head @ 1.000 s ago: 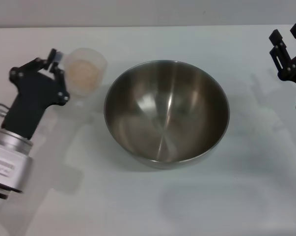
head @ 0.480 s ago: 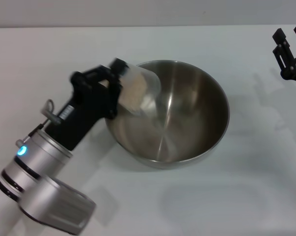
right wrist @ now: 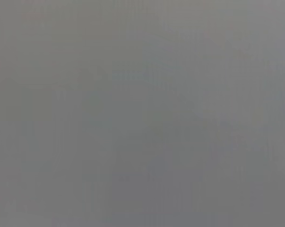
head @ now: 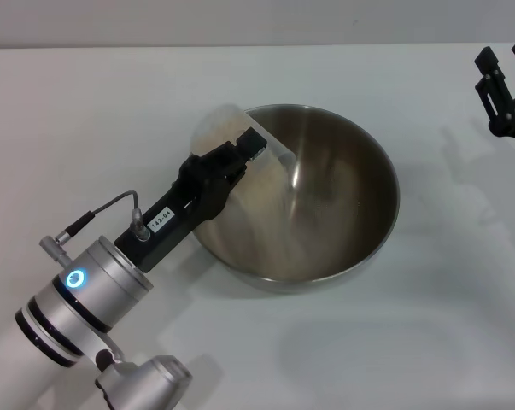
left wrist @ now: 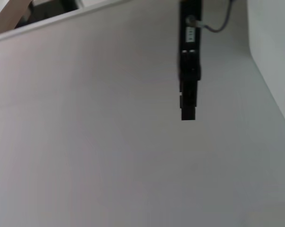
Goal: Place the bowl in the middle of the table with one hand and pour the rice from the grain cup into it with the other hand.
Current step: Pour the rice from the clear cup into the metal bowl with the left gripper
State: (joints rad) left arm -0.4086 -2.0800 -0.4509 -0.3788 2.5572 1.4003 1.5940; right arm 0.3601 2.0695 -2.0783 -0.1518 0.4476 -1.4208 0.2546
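grain cup tipped over bowl

White matte table fills head view. Steel bowl sits directly on it, roughly mid-table. Bare white surface on all sides of bowl. Faint shadows on tabletop right of bowl and in front of it.

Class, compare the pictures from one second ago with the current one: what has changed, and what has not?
The left gripper carried the grain cup over the bowl's left rim and tipped it; rice now streams into the bowl. The bowl and the right gripper, parked at the right edge, stayed put.
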